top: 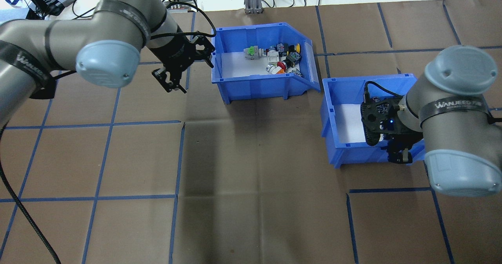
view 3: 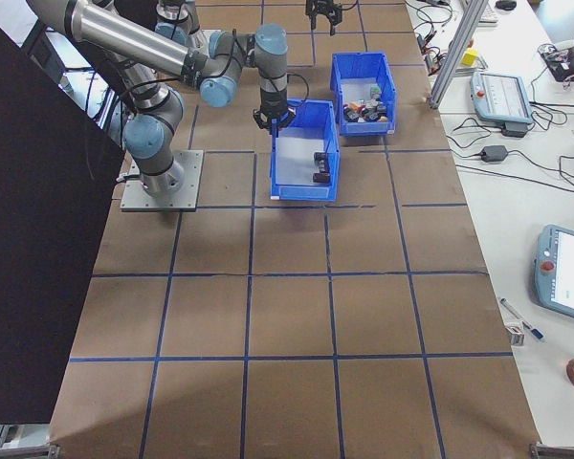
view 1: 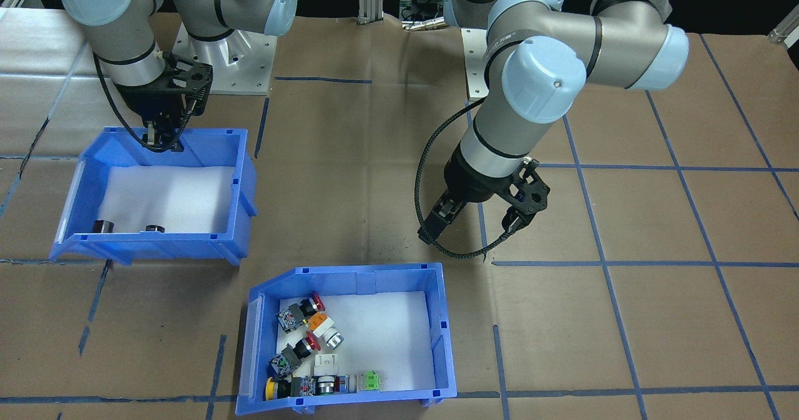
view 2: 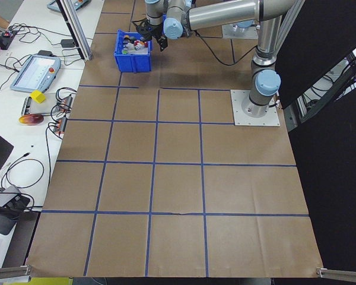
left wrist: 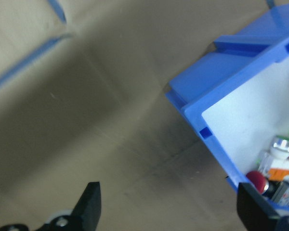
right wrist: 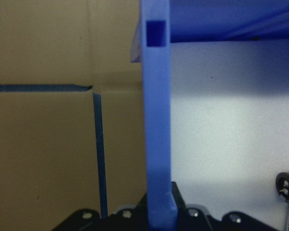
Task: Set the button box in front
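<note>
The left hand point(left wrist: 166, 204), fingers point(left wrist: 89, 199) spread apart, hangs above brown paper point(left wrist: 86, 120) beside the button box point(left wrist: 231, 82).

Button box point(view 1: 349, 339): blue bin, white liner, coloured push-buttons clustered at sloped end; upright on table, ungripped.

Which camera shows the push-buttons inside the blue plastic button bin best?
The exterior front-facing view: the blue plastic button bin is near, its red, orange, yellow and green buttons distinct. Overhead shows them smaller, the left wrist only a corner, side views tiny.
</note>
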Controlling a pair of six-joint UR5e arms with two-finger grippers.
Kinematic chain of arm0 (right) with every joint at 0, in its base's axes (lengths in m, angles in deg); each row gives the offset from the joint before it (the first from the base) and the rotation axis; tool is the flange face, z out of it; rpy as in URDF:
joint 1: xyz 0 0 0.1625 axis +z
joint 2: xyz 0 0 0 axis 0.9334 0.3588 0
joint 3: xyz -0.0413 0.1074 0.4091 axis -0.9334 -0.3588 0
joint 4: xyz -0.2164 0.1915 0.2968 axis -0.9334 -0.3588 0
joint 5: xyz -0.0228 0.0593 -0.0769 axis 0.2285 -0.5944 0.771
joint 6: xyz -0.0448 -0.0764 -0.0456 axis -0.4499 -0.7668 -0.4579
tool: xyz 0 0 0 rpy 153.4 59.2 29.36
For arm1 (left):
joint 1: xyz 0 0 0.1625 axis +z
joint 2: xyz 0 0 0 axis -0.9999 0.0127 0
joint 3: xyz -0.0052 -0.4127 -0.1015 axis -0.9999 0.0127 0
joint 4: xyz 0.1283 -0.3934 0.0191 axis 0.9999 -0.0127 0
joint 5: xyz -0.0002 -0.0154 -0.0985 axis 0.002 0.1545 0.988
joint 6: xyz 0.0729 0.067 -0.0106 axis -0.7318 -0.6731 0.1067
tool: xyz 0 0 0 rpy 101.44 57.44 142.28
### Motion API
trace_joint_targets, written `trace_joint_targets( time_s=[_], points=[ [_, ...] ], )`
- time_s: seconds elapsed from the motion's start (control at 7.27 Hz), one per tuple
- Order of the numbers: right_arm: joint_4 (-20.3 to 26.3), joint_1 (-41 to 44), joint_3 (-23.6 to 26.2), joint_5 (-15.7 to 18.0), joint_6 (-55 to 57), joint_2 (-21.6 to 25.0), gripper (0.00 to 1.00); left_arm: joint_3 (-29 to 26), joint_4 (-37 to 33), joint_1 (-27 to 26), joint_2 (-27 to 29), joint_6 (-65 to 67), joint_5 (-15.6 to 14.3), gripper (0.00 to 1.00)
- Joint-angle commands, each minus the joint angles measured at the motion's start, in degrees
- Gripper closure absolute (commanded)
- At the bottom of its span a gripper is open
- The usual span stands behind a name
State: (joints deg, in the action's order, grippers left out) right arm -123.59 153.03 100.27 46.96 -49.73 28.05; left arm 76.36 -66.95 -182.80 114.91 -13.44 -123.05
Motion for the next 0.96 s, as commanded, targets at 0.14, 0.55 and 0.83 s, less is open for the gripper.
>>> trace_joint_targets(
  time_s=[0.14, 0.55, 0.83],
  points=[
    [0.2, 10.2, 0.4, 0.0, 12.4, 0.0, 0.94, -4.2, -10.6, 4.8, -4.9, -43.1, -3.4, 0.01],
    [-1.0, 24.6, -0.1, 0.1, 29.6, -1.8, 0.94, 1.8, -13.5, 4.8, -13.2, -43.0, -11.9, 0.01],
    [-6.7, 33.7, -0.3, 0.3, 37.3, -4.6, 0.94, 6.5, -13.2, 4.8, -15.6, -43.9, -11.9, 0.01]
  ],
)
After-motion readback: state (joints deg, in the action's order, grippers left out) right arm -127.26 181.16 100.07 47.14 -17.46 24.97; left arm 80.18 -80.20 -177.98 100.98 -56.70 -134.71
